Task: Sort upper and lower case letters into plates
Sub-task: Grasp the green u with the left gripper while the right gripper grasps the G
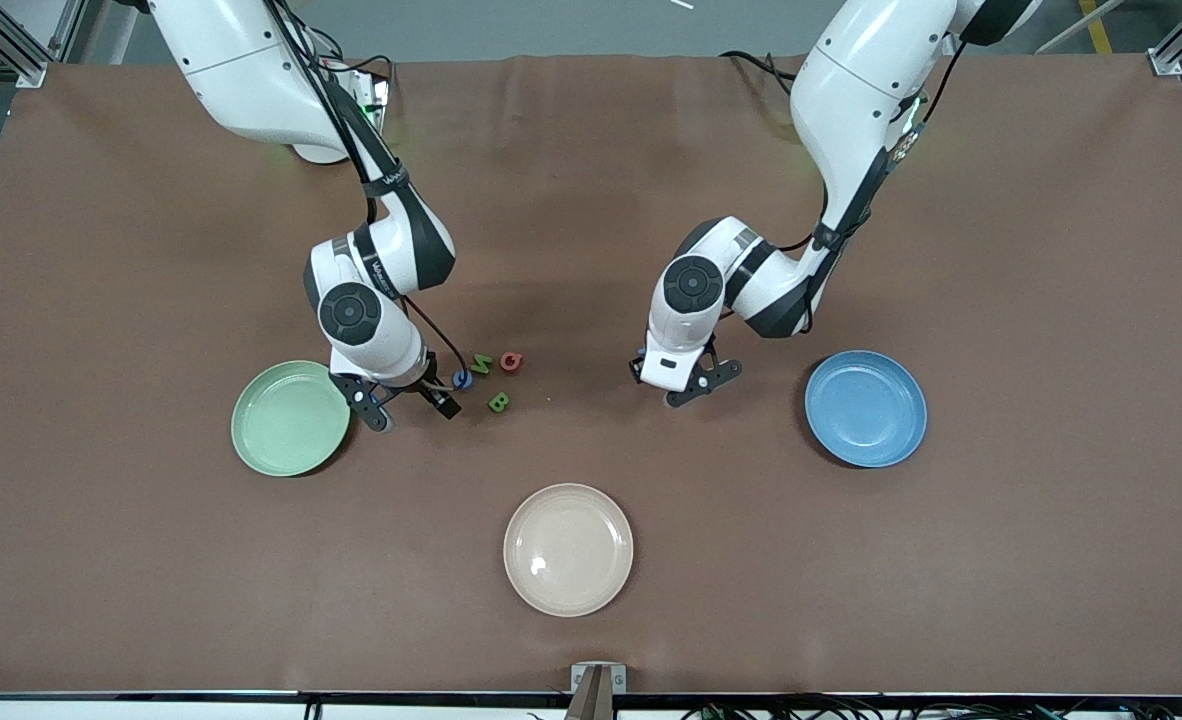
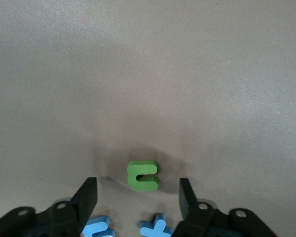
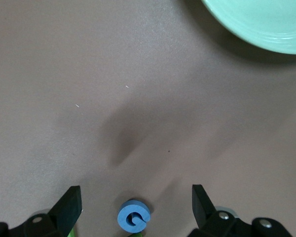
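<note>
The mint green plate (image 1: 291, 417) lies toward the right arm's end of the table, the blue plate (image 1: 866, 407) toward the left arm's end. Between them lie a blue round letter (image 1: 462, 379), a green M (image 1: 481, 364), a red letter (image 1: 511, 361) and a green B (image 1: 498, 402). My right gripper (image 1: 414, 410) is open low beside the mint plate (image 3: 266, 24), its jaws either side of the blue round letter (image 3: 133, 216). My left gripper (image 2: 137, 200) is open low over a green letter (image 2: 143, 175) and two blue letters (image 2: 158, 227), touching none. In the front view the left gripper (image 1: 686, 385) hides these.
A cream-beige plate (image 1: 568, 549) lies nearer the front camera, midway between the two arms. Brown cloth covers the whole table (image 1: 1001, 250). Both arms reach down from the robots' side toward the middle.
</note>
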